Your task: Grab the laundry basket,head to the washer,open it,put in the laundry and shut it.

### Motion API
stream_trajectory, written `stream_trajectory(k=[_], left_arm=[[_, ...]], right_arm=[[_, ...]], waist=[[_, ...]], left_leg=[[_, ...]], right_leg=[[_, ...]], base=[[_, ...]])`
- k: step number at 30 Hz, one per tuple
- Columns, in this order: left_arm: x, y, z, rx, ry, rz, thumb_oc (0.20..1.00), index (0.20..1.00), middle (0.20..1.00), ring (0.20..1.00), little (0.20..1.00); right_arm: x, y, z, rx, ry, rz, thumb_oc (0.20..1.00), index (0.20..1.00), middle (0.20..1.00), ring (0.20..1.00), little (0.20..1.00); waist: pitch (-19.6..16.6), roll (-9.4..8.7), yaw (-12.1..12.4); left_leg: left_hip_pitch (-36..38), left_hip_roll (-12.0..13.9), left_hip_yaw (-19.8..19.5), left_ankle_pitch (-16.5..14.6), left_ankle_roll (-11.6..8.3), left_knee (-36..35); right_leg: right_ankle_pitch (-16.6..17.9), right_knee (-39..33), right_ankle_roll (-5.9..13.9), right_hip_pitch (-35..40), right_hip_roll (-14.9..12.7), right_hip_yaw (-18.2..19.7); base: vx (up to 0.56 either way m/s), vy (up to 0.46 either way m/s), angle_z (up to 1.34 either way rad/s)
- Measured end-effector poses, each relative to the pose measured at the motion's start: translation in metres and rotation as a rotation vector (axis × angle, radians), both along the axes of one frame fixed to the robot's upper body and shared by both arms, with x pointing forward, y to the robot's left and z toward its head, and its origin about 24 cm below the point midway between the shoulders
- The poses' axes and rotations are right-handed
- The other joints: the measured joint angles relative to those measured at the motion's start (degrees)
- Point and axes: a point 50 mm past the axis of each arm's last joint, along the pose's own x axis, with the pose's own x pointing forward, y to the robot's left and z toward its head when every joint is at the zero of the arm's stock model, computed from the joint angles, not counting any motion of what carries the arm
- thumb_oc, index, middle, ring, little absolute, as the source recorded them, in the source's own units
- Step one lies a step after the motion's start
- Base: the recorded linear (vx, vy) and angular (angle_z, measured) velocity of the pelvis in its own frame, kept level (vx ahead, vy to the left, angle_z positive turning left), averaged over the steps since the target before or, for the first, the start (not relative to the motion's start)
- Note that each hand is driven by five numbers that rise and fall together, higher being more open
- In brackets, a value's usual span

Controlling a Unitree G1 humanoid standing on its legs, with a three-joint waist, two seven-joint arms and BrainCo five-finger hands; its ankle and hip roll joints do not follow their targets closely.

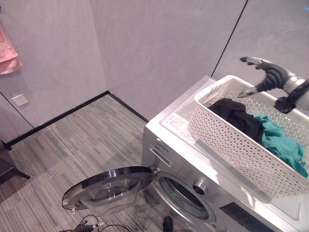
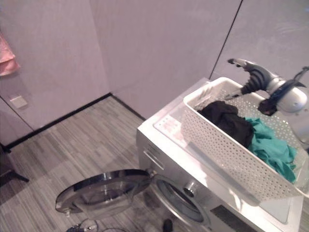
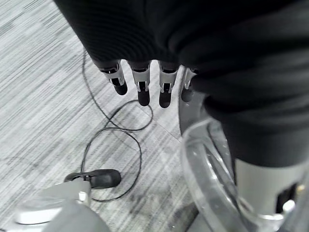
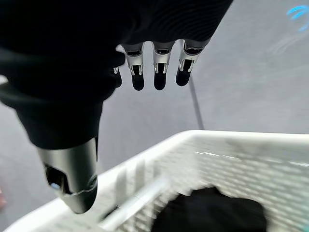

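**Right hand above the basket, washer door open**

The right hand (image 1: 270, 75) hovers over the far end of the basket (image 1: 227, 140), its silver, dark-tipped fingers (image 4: 155, 72) straight and relaxed, thumb apart, holding nothing. Below it, the basket is a white rectangular plastic tub with walls pierced by rows of small holes. It sits on the flat, glossy top of the washer (image 1: 166, 150). Inside lie a crumpled black cloth (image 1: 236, 116) and, touching it, a rumpled teal cloth (image 1: 282, 142). The washer is silver-white and boxy, with a round drum opening at its front. Its round door (image 1: 108, 188), chrome-rimmed with bulged clear glass, hangs swung open. The left hand (image 3: 145, 82) hangs beside the door over the grey striped floor (image 1: 72, 145), fingers straight and empty.
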Motion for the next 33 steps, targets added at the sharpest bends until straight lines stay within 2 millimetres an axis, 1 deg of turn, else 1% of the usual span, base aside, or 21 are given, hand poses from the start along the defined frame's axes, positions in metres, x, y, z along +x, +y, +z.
stream_trajectory(k=[1,3,4,8,11,15,19,23,27,29,33], left_arm=[[-0.002,0.0,0.0,-0.005,0.006,0.001,1.0,1.0,1.0,1.0,1.0],[-0.004,-0.001,-0.001,-0.014,0.011,-0.001,1.0,1.0,1.0,1.0,1.0],[-0.004,-0.002,-0.001,-0.02,0.01,-0.003,1.0,1.0,1.0,1.0,1.0],[-0.001,-0.003,-0.001,-0.027,0.004,-0.007,1.0,1.0,1.0,1.0,1.0],[0.001,-0.004,-0.001,-0.028,-0.002,-0.013,1.0,1.0,1.0,1.0,1.0],[0.008,-0.01,-0.001,-0.041,-0.027,-0.024,1.0,1.0,1.0,1.0,1.0],[0.01,-0.013,-0.002,-0.053,-0.043,-0.021,1.0,1.0,1.0,1.0,1.0],[0.008,-0.014,-0.003,-0.056,-0.035,-0.019,1.0,1.0,1.0,1.0,1.0],[0.004,-0.014,-0.003,-0.056,-0.026,-0.016,1.0,1.0,1.0,1.0,1.0],[-0.002,-0.014,-0.004,-0.056,-0.012,-0.011,1.0,1.0,1.0,1.0,1.0],[-0.006,-0.013,-0.005,-0.056,-0.002,-0.009,1.0,1.0,1.0,1.0,1.0]], right_arm=[[-0.003,-0.006,-0.003,-0.008,0.024,-0.017,1.0,1.0,1.0,1.0,1.0],[-0.006,-0.009,-0.008,-0.003,0.038,-0.024,1.0,1.0,1.0,1.0,1.0],[-0.007,-0.011,-0.015,-0.001,0.067,-0.029,1.0,1.0,1.0,1.0,1.0],[-0.007,-0.012,-0.019,-0.001,0.089,-0.029,1.0,1.0,1.0,1.0,1.0],[-0.006,-0.01,-0.023,0.003,0.102,-0.022,1.0,1.0,1.0,1.0,1.0],[-0.002,-0.003,-0.035,0.01,0.145,0.005,1.0,1.0,1.0,1.0,1.0],[-0.001,-0.003,-0.038,-0.008,0.15,0.001,1.0,1.0,1.0,1.0,1.0],[0.001,-0.008,-0.046,-0.004,0.167,-0.029,1.0,1.0,1.0,1.0,1.0],[0.002,-0.007,-0.046,-0.003,0.167,-0.026,1.0,1.0,1.0,1.0,1.0],[0.002,-0.008,-0.047,-0.019,0.168,-0.032,1.0,1.0,1.0,1.0,1.0],[0.003,-0.014,-0.054,-0.004,0.183,-0.062,1.0,1.0,1.0,1.0,1.0]], waist=[[0.0,0.01,0.1],[0.0,0.03,0.0],[0.0,0.05,0.1],[0.0,0.27,0.1],[-0.1,0.26,0.2],[-0.1,0.24,0.7],[-0.2,0.16,0.7],[-1.3,-0.21,0.7],[-1.7,-0.31,1.1],[-1.8,-0.31,1.1],[-2.1,-0.52,1.3]], left_leg=[[0.0,0.0,-0.1,0.0,0.02,0.0],[-0.1,0.0,-0.1,0.0,0.02,0.0],[-0.1,0.0,-0.1,0.0,0.03,0.0],[-0.1,0.0,0.0,0.0,0.04,0.0],[-0.1,0.1,0.1,0.0,0.03,0.0],[-0.1,0.1,-0.1,0.0,0.03,0.0],[-0.2,0.1,-0.4,0.0,0.02,0.0],[-0.8,0.4,-1.6,0.0,-0.04,0.0],[-0.9,0.5,-1.7,0.1,-0.11,0.0],[-0.9,0.5,-1.7,0.1,-0.12,0.0],[-0.9,0.5,-1.7,0.1,-0.12,0.0]], right_leg=[[0.0,0.0,-0.02,0.0,0.0,-0.1],[-0.1,0.0,-0.01,0.0,0.0,-0.1],[-0.1,0.0,-0.02,0.0,0.0,-0.1],[-0.1,0.0,-0.02,-0.1,0.0,0.0],[0.0,0.0,-0.03,-0.1,0.1,0.0],[0.0,0.0,-0.06,0.0,0.1,-0.2],[0.0,0.0,-0.06,0.0,0.1,-0.6],[-0.2,0.0,-0.27,0.0,0.1,-1.5],[-0.2,0.0,-0.31,0.0,0.2,-1.7],[-0.2,-0.1,-0.31,0.0,0.2,-1.7],[-0.2,-0.1,-0.32,0.0,0.2,-1.7]], base=[[0.02,-0.007,0.05],[0.0,0.0,0.0],[0.0,0.0,0.0],[0.0,0.0,0.0],[0.0,0.0,0.0],[0.0,-0.007,0.01],[0.01,-0.02,0.05],[0.01,-0.023,0.13],[0.0,-0.006,0.03],[0.0,0.0,0.0],[0.0,0.0,0.0]])
